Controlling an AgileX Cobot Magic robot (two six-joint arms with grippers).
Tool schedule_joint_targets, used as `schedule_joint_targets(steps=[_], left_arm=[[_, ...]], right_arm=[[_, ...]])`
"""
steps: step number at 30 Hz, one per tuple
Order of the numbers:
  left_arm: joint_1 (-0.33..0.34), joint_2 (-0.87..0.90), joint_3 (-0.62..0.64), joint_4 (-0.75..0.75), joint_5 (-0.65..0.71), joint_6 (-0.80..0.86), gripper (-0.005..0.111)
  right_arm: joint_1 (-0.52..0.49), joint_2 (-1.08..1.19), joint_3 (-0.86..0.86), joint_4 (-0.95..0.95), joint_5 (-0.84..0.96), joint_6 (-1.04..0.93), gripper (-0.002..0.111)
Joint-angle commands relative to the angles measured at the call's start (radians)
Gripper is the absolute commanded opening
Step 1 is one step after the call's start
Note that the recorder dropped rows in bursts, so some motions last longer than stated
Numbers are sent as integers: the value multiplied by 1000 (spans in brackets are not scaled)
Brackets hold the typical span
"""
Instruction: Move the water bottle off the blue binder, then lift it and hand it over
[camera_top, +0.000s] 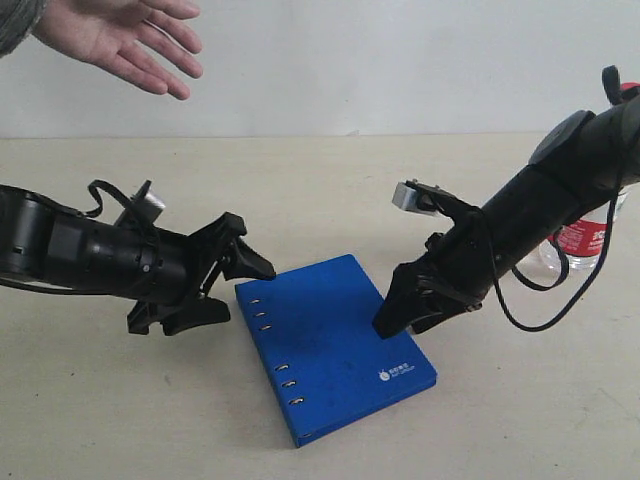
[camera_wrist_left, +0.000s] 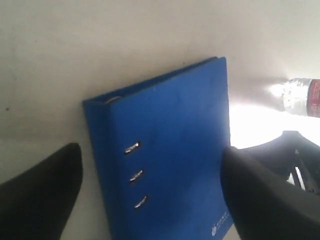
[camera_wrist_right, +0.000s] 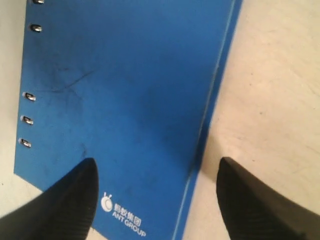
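The blue binder (camera_top: 330, 345) lies flat on the table with nothing on it. The water bottle (camera_top: 584, 238) stands on the table to the right, off the binder and mostly hidden behind the right arm. In the left wrist view the binder (camera_wrist_left: 170, 150) fills the middle and the bottle (camera_wrist_left: 302, 97) shows beyond it in glare. My left gripper (camera_top: 245, 290) is open and empty at the binder's holed edge. My right gripper (camera_top: 403, 324) is open and empty over the binder's (camera_wrist_right: 125, 100) logo corner, its fingers straddling the edge.
A person's open hand (camera_top: 130, 40) hangs palm up at the upper left, above the table's (camera_top: 120, 400) far side. A pale wall rises behind the table. A black cable loops under the right arm (camera_top: 560, 170).
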Motion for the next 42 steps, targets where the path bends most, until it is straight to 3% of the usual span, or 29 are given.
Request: schedule_joint_targets(steps=[1, 12, 18, 23, 30, 34, 36, 39, 42], left_arm=[[-55, 16, 7, 1, -18, -33, 72], [-86, 50, 7, 1, -86, -33, 72], [-100, 51, -29, 1, -40, 25, 72], [-130, 51, -86, 1, 88, 127, 72], [-133, 51, -114, 1, 408, 341, 72], [-133, 51, -114, 1, 649, 472, 72], [-133, 51, -114, 1, 661, 484, 72], [-135, 51, -103, 1, 633, 463, 72], [-135, 51, -95, 1, 537, 454, 72]], right_arm=[[1, -6, 0, -7, -23, -3, 63], [1, -6, 0, 20, 24, -3, 63], [1, -6, 0, 119, 127, -42, 63], [1, -6, 0, 145, 182, -55, 61], [1, -6, 0, 145, 180, -22, 36], [1, -6, 0, 145, 174, -12, 29], [1, -6, 0, 145, 174, -8, 26], [1, -6, 0, 139, 176, -8, 3], [1, -6, 0, 139, 219, -3, 0]])
